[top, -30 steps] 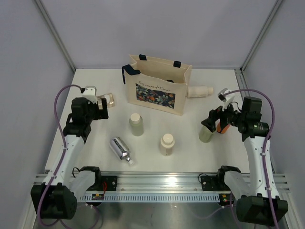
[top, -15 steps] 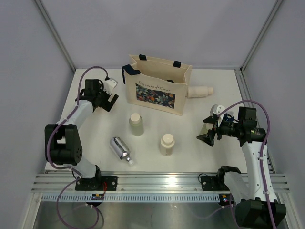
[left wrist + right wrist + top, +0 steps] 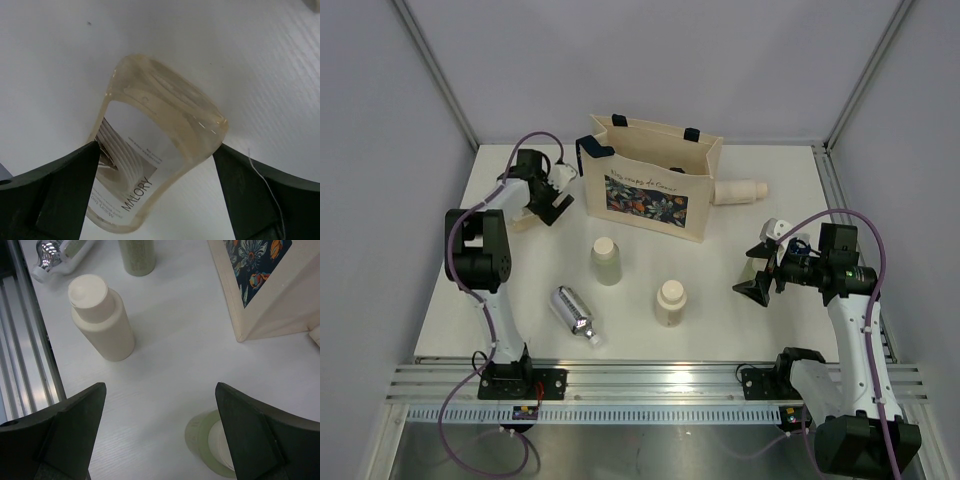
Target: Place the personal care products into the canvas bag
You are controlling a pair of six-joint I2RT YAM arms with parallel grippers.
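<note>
1. Table (image 3: 770, 330): white work surface that carries every item.

2. Canvas bag (image 3: 650, 185): stands upright with its mouth open and the floral panel facing the arm bases. It lies just to the right of the left jaws. In the right wrist view it is ahead of the right jaws, in the upper right corner.

3. Left gripper (image 3: 155, 150): jaws open around the clear squarish bottle (image 3: 155, 145), with one finger beside each side wall. The bottle sits tilted between them, its "MALORY" label facing the camera.

4. Right gripper (image 3: 160, 386): jaws released and spread wide, with nothing held.

5. Near pale green bottle (image 3: 196, 436): stands upright below the right jaws, close to the finger on the view's right, which partly hides it. Whether they touch cannot be told.

6. Cream-white bottle (image 3: 740, 190): lies on its side just right of the bag, beyond the right jaws.

7. Far pale green bottle (image 3: 606, 260): stands upright, well apart from both jaws, roughly between them.

8. Beige bottle (image 3: 670, 302): stands upright ahead of the right jaws, toward the left of the wrist view.

9. Silver bottle (image 3: 573, 313): lies on its side, nearer the arm bases than the left jaws.
</note>
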